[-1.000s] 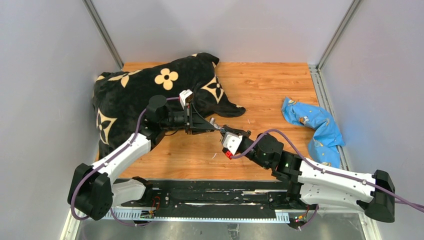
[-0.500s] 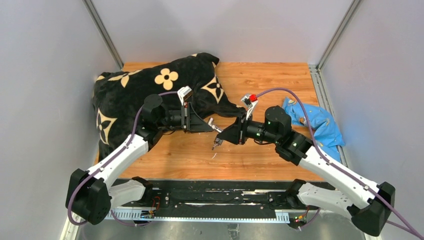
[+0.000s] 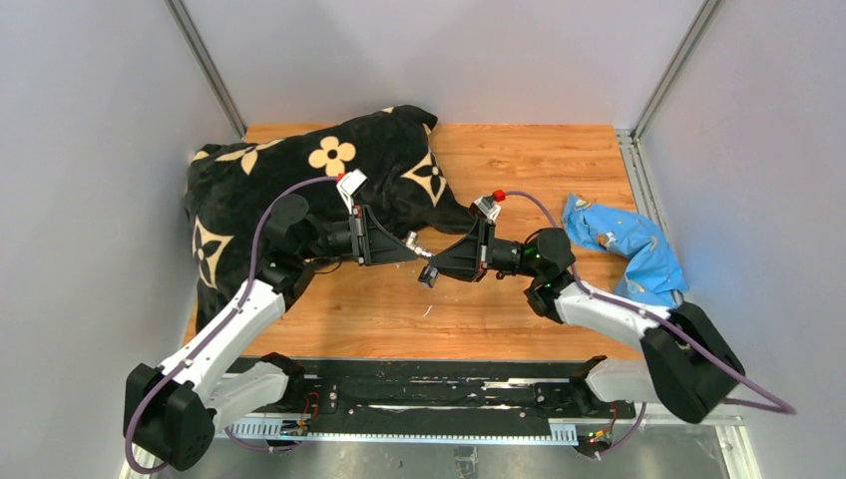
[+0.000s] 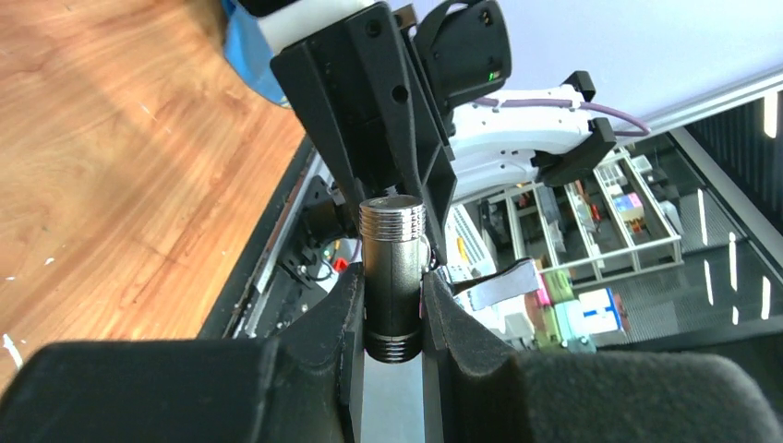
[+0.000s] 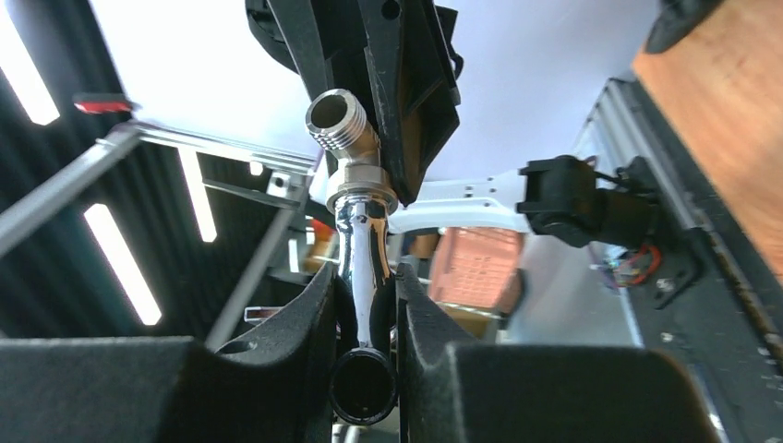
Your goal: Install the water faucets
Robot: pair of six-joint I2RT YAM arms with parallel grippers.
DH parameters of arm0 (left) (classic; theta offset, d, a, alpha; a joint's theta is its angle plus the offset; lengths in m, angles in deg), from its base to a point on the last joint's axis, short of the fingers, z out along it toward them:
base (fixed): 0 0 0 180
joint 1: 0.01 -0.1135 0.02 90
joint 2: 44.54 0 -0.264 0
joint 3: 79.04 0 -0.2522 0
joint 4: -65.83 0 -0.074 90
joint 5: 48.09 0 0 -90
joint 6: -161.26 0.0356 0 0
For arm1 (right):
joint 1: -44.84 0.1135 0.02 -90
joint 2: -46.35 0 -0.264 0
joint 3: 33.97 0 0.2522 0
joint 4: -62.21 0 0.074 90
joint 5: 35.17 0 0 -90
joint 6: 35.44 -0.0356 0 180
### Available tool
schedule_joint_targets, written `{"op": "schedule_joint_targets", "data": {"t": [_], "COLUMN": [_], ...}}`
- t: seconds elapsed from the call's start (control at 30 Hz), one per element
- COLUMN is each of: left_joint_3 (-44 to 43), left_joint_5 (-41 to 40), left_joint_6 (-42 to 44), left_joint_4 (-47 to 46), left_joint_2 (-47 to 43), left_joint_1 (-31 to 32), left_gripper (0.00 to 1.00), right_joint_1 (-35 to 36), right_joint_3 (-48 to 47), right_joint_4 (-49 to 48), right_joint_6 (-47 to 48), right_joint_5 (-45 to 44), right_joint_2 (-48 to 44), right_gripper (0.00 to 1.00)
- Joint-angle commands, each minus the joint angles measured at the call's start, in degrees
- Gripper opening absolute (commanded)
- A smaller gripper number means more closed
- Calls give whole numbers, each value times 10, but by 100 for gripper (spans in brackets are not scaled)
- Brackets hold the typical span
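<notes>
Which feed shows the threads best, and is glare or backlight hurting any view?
Left wrist: stubby fitting sharp, threads crisp. Right wrist: chrome tap piece backlit, bright highlights on its stem. Top external: evenly lit, both too small for detail.

Top view: high behind bases, looking down onto table (image 3: pixel 539 160). Left wrist: close, facing right arm (image 4: pixel 517 92). Right wrist: close, facing left arm (image 5: pixel 462 212).

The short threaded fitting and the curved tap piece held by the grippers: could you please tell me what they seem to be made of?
The short threaded fitting looks like metal, probably steel or plated brass: silver-grey, with cut threads and a satin sheen. The curved tap piece looks like chrome-plated metal: its stem is mirror-bright, its threaded elbow a duller silver.
</notes>
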Motion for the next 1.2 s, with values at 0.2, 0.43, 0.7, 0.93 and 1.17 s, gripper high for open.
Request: {"op": "schedule_joint_targets", "data": {"t": [0.2, 0.43, 0.7, 0.93, 1.17], "left_joint_3": [14, 33, 51, 33, 38], "left_joint_5": [-23, -74, -98, -110, -114], "left_joint_6": [22, -6, -54, -56, -86], "left_joint_4": [-30, -47, -65, 40, 118], "left_joint_2": [-18, -34, -22, -23, 22], "left_joint_1": [20, 19, 20, 19, 7], "left_gripper": [0, 0, 0, 0, 0], "right_joint_1": [-7, -13, -135, -235, -154], "right_joint_3": [57, 79, 152, 64, -110], "right_joint_4": [-334, -334, -287, 485, 765], "right_joint_6": [-252, -227, -199, 215, 749], "right_joint_5": [-90, -89, -47, -15, -283], "right_joint_2": [131, 136, 39, -227, -369], "right_gripper": [47, 66, 71, 74, 74]}}
